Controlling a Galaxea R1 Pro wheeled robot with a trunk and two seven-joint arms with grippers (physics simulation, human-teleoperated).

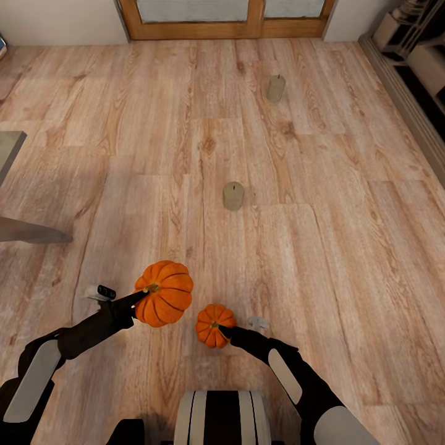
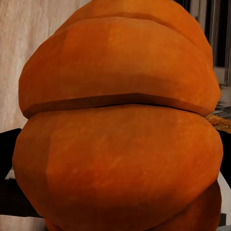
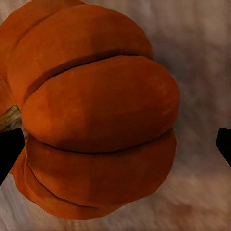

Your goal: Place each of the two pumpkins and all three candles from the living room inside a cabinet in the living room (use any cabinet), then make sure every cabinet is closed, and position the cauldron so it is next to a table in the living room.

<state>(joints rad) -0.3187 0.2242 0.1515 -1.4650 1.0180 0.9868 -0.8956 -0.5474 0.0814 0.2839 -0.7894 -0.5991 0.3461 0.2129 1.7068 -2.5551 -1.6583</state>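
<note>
The larger pumpkin is tilted with its stem toward my left gripper, which is shut on it. In the left wrist view this pumpkin sits between dark fingers at both edges. The smaller pumpkin sits at the tip of my right gripper. In the right wrist view that pumpkin touches one finger, while a gap separates it from the other, so the jaws stand open around it. Two beige candles stand on the floor, one near and one far.
The grey table and its slab leg reach in from the left edge. Wood-framed glass doors close off the far side. A beige fireplace surround runs along the right. Light wood-plank floor lies between them.
</note>
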